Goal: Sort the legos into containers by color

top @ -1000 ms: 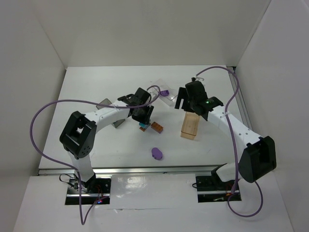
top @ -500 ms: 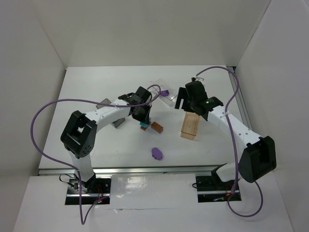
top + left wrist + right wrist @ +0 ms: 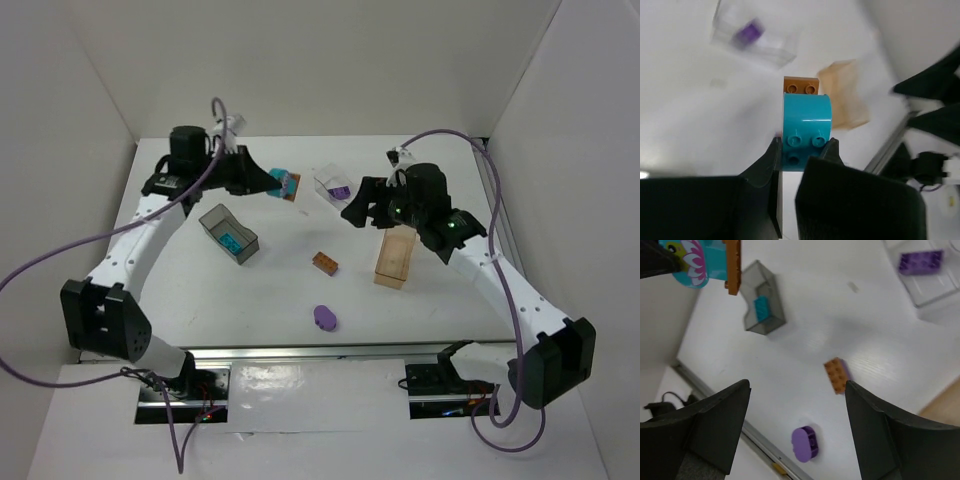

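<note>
My left gripper (image 3: 272, 183) is shut on a teal brick (image 3: 807, 125) with an orange-brown plate (image 3: 801, 86) stuck to its far end. It holds the brick in the air at the back, right of the smoky dark-grey box (image 3: 228, 232). That box holds another teal brick (image 3: 229, 241). The clear box (image 3: 335, 187) holds a purple brick (image 3: 341, 191). An orange-brown brick (image 3: 324, 263) and the purple oval (image 3: 324, 318) lie on the table. My right gripper (image 3: 360, 205) is open and empty, above the table between the clear box and the tan box (image 3: 396, 257).
White walls close in the table on the left, back and right. A metal rail (image 3: 300, 352) runs along the near edge. In the right wrist view the orange-brown brick (image 3: 836, 375) and the purple oval (image 3: 805, 442) lie below my open fingers.
My left gripper has lifted the teal brick off the table centre and swung it up, back and left. The right gripper has shifted slightly left.
</note>
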`<state>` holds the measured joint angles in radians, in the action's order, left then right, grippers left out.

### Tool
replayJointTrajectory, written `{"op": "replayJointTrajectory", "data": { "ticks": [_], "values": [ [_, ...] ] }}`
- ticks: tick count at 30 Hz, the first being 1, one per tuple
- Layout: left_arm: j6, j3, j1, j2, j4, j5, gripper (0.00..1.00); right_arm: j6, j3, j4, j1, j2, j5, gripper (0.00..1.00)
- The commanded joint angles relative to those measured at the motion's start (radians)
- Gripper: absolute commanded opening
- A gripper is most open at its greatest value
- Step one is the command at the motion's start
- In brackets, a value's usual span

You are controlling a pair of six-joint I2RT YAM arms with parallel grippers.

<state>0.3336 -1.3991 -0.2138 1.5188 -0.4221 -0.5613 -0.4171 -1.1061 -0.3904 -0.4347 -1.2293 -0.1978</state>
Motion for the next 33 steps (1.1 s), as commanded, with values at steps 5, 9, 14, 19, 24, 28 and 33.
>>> {"op": "replayJointTrajectory", "data": {
  "ticks": [5, 9, 14, 19, 24, 28, 33],
  "values": [
    [0.599, 0.262, 0.117, -0.060, 0.888, -0.699, 0.00, -0.031, 0.017, 0.324, 0.021, -0.005, -0.506, 0.86],
    [0.807, 0.334, 0.117, -0.042, 1.211, -0.749, 0.00, -0.090, 0.042, 0.481, 0.021, -0.025, -0.574, 0.87],
    [0.921, 0.382, 0.117, -0.011, 1.408, -0.758, 0.00, -0.137, 0.042, 0.568, 0.021, -0.099, -0.609, 0.88],
    [0.946, 0.391, 0.117, -0.011, 1.445, -0.758, 0.00, -0.230, 0.042, 0.726, 0.008, -0.170, -0.676, 0.88],
    [0.892, 0.391, 0.117, -0.011, 1.366, -0.758, 0.00, -0.242, 0.005, 0.763, -0.027, -0.211, -0.690, 0.85],
    [0.866, 0.380, 0.117, -0.011, 1.330, -0.758, 0.00, -0.242, -0.017, 0.763, -0.058, -0.222, -0.681, 0.82],
    [0.831, 0.380, 0.117, -0.011, 1.303, -0.758, 0.00, -0.273, -0.017, 0.826, -0.078, -0.251, -0.690, 0.62]
  ]
}}
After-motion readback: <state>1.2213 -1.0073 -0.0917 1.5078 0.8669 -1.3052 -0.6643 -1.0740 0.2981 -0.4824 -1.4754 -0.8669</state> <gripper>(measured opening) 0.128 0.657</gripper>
